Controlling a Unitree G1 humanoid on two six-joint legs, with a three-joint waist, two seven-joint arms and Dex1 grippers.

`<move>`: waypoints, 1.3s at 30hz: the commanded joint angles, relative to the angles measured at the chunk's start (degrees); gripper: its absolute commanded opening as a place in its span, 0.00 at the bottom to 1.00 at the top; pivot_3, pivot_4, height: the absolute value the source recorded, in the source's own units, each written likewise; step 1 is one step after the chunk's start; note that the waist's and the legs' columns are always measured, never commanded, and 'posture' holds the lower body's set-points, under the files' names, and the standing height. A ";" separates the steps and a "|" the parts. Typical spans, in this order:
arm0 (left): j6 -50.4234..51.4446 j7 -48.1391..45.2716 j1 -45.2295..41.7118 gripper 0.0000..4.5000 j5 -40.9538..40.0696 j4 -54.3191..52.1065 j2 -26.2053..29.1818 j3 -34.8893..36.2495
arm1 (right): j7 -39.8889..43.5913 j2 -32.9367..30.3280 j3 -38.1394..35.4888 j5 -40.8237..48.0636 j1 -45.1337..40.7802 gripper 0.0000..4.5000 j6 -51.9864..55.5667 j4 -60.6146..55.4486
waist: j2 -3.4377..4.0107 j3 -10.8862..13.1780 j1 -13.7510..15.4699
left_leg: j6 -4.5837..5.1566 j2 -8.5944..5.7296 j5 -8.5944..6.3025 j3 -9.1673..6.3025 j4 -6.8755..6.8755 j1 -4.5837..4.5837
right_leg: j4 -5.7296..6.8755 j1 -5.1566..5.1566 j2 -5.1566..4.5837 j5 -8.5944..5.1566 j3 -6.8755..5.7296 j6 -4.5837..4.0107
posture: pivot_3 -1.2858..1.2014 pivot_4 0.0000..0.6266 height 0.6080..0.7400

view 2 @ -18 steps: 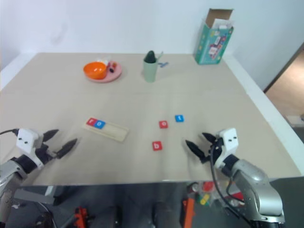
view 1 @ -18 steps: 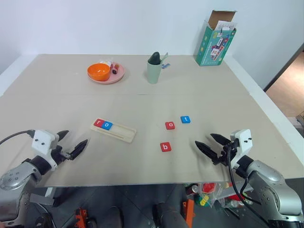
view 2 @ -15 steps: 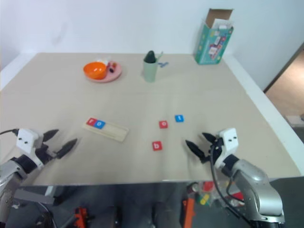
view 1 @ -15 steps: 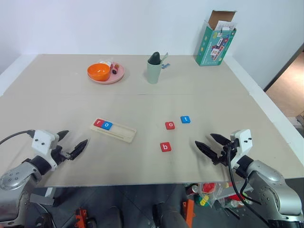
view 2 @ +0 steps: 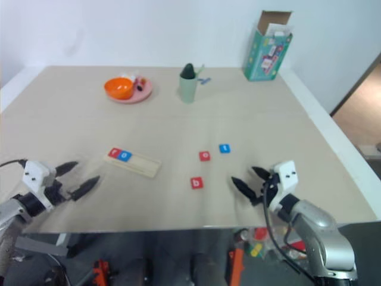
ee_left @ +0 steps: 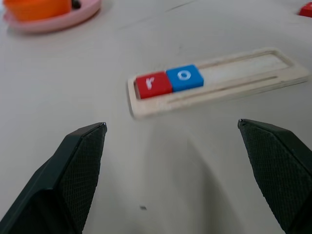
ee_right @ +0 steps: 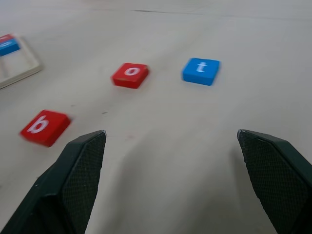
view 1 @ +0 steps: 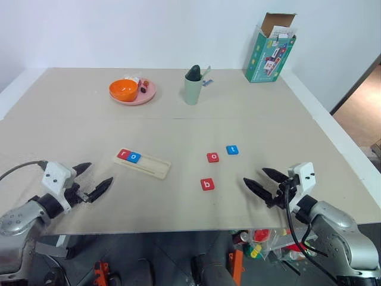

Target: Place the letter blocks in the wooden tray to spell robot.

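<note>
So we hold both the left gripper and right gripper spread wide and empty near the table's front edge; the wooden tray, left of centre, carries the red r block and blue o block; the red b block, red o block and blue t block lie loose right of centre; light, stiff and thin, we judge; pinch opposite side edges.

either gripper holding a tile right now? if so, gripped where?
Nothing held. Left gripper and right gripper are both open and empty above the table. Red r tile and blue o tile sit in the wooden tray.

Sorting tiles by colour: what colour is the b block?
Red with a white letter; the b block shows best in the right wrist view.
</note>
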 commanded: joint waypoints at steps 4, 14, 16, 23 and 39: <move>-3.86 -17.60 -18.39 1.00 3.09 10.61 11.30 -9.87 | 7.41 -2.55 4.57 3.38 -9.46 0.99 2.10 -3.33 | 0.10 0.13 0.00 | 0.08 -0.05 0.05 -0.02 0.10 -0.01 | 0.00 0.01 0.01 0.01 0.01 0.01 | 0.52 0.24 1.00; -12.02 -40.49 -50.33 1.00 11.37 39.92 5.11 -28.17 | 13.47 -2.05 11.96 6.43 -17.42 0.99 5.94 -5.94 | 0.13 0.14 0.26 | 0.60 -0.17 -0.27 -0.25 0.32 -0.73 | 0.15 -0.35 0.14 0.06 0.00 0.55 | 0.52 0.24 1.00; -15.49 -43.02 -53.97 1.00 13.60 46.33 3.09 -30.02 | 12.84 -1.09 12.98 6.30 -19.10 0.99 5.89 -6.55 | 0.16 0.16 0.09 | 0.79 -0.16 -0.40 -0.37 0.61 -0.93 | 0.27 -0.43 0.20 0.07 -0.04 0.54 | 0.52 0.24 1.00; -23.44 -44.84 -61.31 1.00 16.62 60.23 -0.86 -35.42 | 10.88 0.99 14.69 3.37 -19.40 0.99 3.80 -6.45 | 0.17 0.19 0.15 | 1.35 -0.19 -0.73 -0.65 0.95 -0.94 | 0.86 -0.45 0.26 -0.25 -0.24 0.36 | 0.52 0.24 1.00; -33.22 -44.84 -67.63 1.00 20.69 74.45 -5.56 -42.58 | 6.97 2.27 15.20 2.91 -17.63 0.99 4.63 -10.03 | 0.16 0.19 0.14 | 1.35 -0.21 -0.72 -0.68 1.18 -0.94 | 1.00 -0.40 0.26 -0.26 -0.21 0.54 | 0.52 0.24 1.00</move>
